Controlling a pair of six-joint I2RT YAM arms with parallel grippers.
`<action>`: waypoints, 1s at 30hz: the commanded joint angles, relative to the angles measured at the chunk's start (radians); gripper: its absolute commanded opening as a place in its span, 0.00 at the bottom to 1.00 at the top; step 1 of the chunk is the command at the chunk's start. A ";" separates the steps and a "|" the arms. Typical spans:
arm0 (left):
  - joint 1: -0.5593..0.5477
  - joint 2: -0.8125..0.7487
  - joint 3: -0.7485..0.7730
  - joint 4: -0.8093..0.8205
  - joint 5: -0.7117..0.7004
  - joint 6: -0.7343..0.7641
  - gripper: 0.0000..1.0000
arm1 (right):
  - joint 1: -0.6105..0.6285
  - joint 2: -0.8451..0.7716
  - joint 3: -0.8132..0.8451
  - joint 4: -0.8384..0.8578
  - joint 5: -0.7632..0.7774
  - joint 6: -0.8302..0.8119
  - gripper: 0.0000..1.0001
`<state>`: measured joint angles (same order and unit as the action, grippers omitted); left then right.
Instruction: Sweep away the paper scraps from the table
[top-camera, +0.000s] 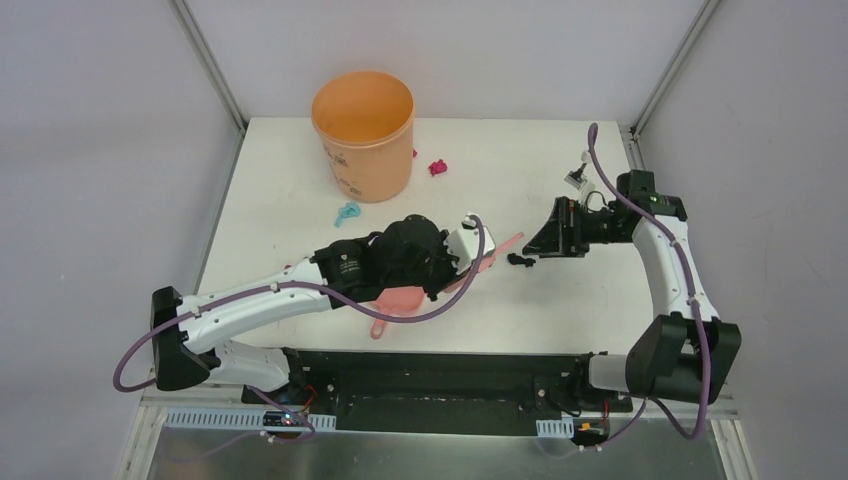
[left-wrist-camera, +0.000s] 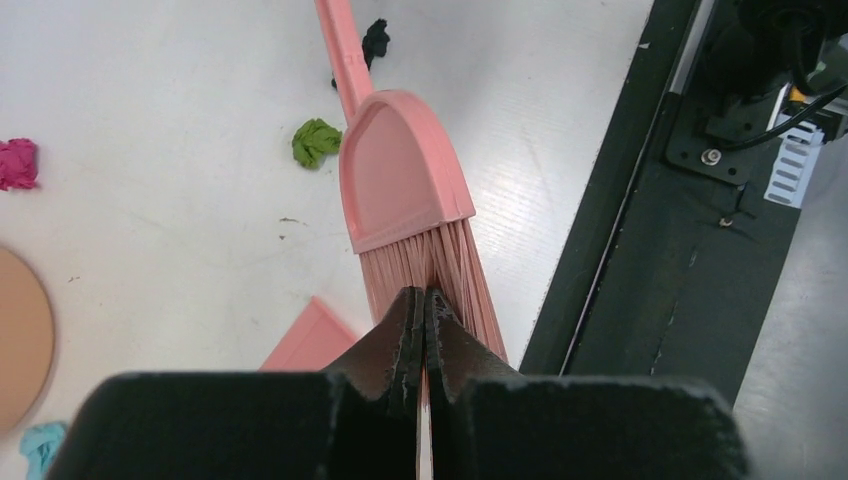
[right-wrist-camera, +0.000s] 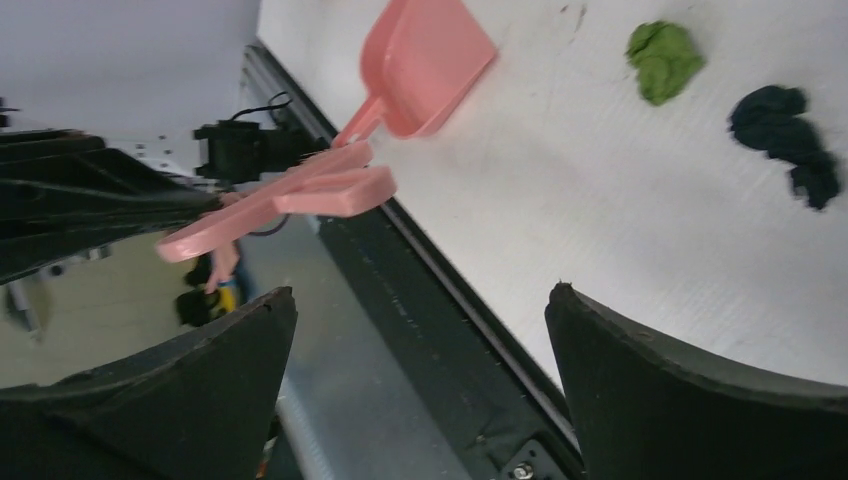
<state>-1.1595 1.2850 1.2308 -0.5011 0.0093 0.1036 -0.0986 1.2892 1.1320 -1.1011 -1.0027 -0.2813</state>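
Observation:
My left gripper (left-wrist-camera: 424, 292) is shut on the bristles of the pink hand brush (left-wrist-camera: 400, 170), whose handle points away toward the black scrap (left-wrist-camera: 375, 40). A green scrap (left-wrist-camera: 316, 141) lies just left of the brush head. In the top view the left gripper (top-camera: 455, 262) is at mid-table over the pink dustpan (top-camera: 400, 300). My right gripper (top-camera: 540, 240) is open and empty, just right of the black scrap (top-camera: 518, 259). The right wrist view shows the green scrap (right-wrist-camera: 663, 60), a dark scrap (right-wrist-camera: 790, 140), the brush (right-wrist-camera: 300, 195) and the right gripper (right-wrist-camera: 420, 292).
An orange bucket (top-camera: 363, 135) stands at the back of the white table (top-camera: 560, 160). A magenta scrap (top-camera: 437, 167) lies to its right and a light blue scrap (top-camera: 347, 212) in front of it. A black rail (top-camera: 450, 365) runs along the front edge.

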 joint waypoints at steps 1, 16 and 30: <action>-0.009 -0.042 -0.036 0.028 -0.044 0.039 0.00 | -0.017 0.043 0.052 -0.191 -0.204 -0.069 1.00; -0.021 0.031 -0.014 0.091 -0.016 0.007 0.00 | -0.049 0.070 -0.042 -0.082 -0.324 0.034 0.93; -0.047 0.109 0.004 0.169 0.065 -0.020 0.00 | -0.047 0.014 -0.161 0.198 -0.283 0.327 0.79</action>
<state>-1.1839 1.3849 1.1942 -0.4168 0.0284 0.0967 -0.1410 1.3102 0.9699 -1.0019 -1.2789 -0.0326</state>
